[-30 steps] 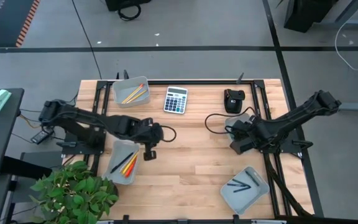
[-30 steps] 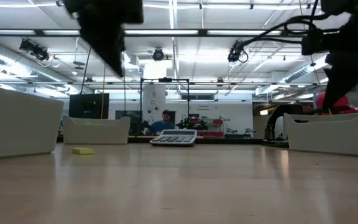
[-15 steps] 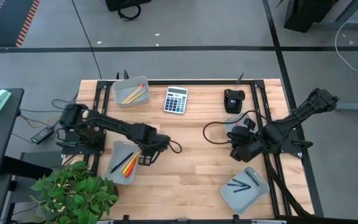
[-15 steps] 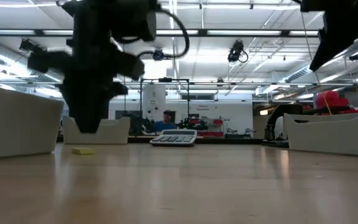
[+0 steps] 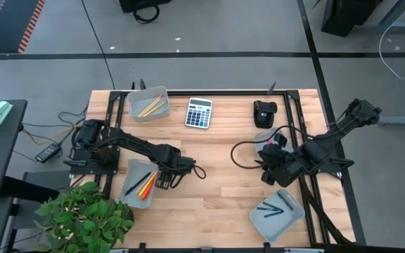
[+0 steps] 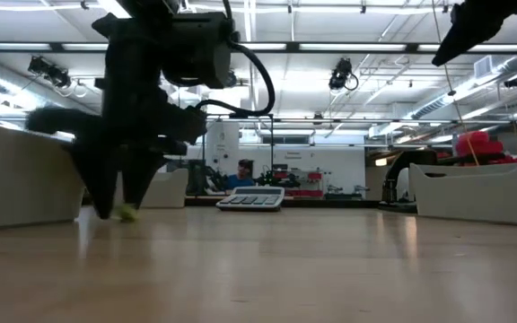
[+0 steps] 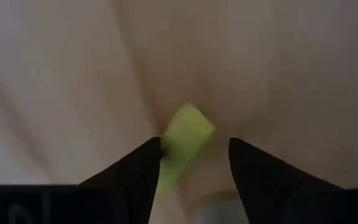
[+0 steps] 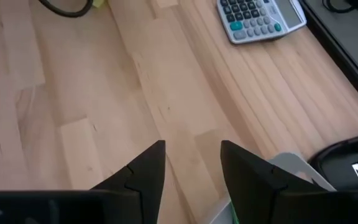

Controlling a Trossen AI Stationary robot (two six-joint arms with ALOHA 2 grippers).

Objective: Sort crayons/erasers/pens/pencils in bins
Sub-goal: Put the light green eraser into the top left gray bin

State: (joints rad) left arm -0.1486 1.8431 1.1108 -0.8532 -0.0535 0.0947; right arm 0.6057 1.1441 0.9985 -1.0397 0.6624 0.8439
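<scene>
A grey calculator (image 5: 198, 112) lies near the far edge of the wooden table (image 5: 216, 183), with a black device (image 5: 264, 112) well to its right. A leafy green plant (image 5: 83, 218) stands at the table's near left corner.

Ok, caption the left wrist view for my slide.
Left tool, fingers open, straddles a small yellow-green eraser block on the pale wooden tabletop.

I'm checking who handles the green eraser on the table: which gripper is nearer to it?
Left. The left gripper is down at the green eraser, its open fingers on either side of it. The right gripper hangs far across the table, beside the right-hand bins.
</scene>
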